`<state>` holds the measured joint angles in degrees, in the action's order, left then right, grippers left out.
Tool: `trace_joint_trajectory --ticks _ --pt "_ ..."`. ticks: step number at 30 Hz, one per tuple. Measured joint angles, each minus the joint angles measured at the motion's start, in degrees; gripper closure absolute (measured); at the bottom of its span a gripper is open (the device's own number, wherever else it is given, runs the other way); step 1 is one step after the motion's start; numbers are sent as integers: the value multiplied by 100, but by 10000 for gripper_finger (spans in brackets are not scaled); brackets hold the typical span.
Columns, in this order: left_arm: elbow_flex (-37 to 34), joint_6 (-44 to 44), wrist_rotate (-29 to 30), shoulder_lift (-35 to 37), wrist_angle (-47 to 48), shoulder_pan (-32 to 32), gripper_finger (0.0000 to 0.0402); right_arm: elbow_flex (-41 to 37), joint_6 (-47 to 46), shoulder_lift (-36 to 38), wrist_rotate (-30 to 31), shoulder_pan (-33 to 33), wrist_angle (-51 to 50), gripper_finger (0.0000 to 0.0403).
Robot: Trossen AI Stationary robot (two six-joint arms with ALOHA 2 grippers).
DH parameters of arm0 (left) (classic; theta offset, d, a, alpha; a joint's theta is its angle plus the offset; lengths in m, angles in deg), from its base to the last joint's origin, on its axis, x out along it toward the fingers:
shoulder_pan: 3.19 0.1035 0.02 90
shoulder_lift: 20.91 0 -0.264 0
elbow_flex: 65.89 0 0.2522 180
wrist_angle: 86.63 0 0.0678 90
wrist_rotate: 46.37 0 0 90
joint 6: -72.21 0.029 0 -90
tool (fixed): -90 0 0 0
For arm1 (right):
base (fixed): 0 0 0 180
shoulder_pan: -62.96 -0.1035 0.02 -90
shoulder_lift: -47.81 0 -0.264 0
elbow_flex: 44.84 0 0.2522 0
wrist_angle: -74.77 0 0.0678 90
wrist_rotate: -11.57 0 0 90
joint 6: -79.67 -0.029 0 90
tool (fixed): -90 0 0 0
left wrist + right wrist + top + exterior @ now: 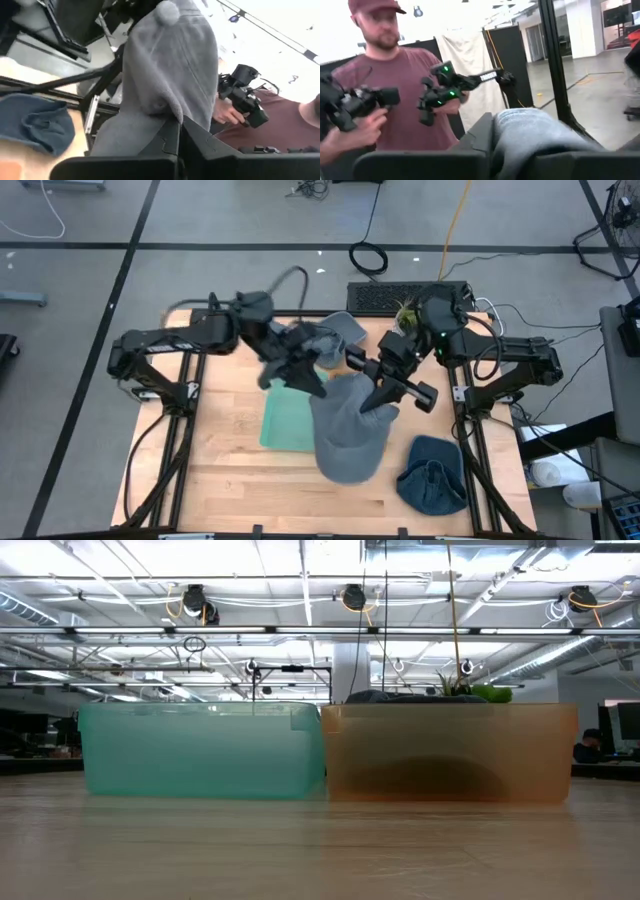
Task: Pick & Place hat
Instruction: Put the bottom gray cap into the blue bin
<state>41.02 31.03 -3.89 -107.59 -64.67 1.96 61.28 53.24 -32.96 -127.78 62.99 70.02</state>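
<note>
A grey hat [348,435] hangs high over the middle of the table between both arms. It also fills the left wrist view, where the hat [170,75] shows a small round button on its crown. My left gripper [305,370] is shut on it from the table's left. My right gripper [385,392] is shut on it from the right. A blue hat [433,475] lies crumpled on the table at the near right. The low view shows neither gripper nor the grey hat. My left gripper pinches a fold at the grey hat's edge [172,117] between its two fingers, coming in level from the table's left. The hat is lifted clear of the table. My right gripper has a rolled bunch of the grey cloth [520,132] between its two fingers, coming in about level from the table's right. How many layers, I cannot tell.
A teal bin [200,750] and an orange bin [450,752] stand side by side on the table; the teal bin [285,418] lies just left of the hanging hat. A person [395,75] stands at the near side of the table holding black hand controllers. A keyboard [380,298] lies behind the far edge.
</note>
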Motion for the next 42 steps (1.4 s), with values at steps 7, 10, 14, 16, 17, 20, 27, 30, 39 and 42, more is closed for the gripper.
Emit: trace_joint_trajectory --ticks 7,10,14,16,17,20,27,30,39,42 --pt "-8 669 118 665 1334 229 400 -2 -75 4 390 61 322 265" --pt "-5 902 260 995 1786 322 400 -2 70 21 796 116 323 234" --pt "-10 1069 425 1346 2111 434 400 -2 273 35 1146 254 274 208" --pt "-8 1131 464 1490 2068 495 401 -2 291 35 1392 332 265 203" --pt "-8 1138 503 1592 2085 522 401 -2 294 35 1549 369 242 201" --pt "-8 1200 554 1860 2088 639 401 -2 295 38 2160 500 112 200" --pt "-8 1237 710 2305 2074 870 401 -2 -479 37 2861 715 -779 199" --pt "-8 1249 747 2416 2053 977 401 2 -762 -79 3104 719 -1078 199" --pt "-8 1431 875 2543 1269 1172 401 0 -893 -379 3164 715 -1198 199" --pt "-8 1446 875 2579 995 1231 402 0 -899 -448 3135 715 -1239 199"
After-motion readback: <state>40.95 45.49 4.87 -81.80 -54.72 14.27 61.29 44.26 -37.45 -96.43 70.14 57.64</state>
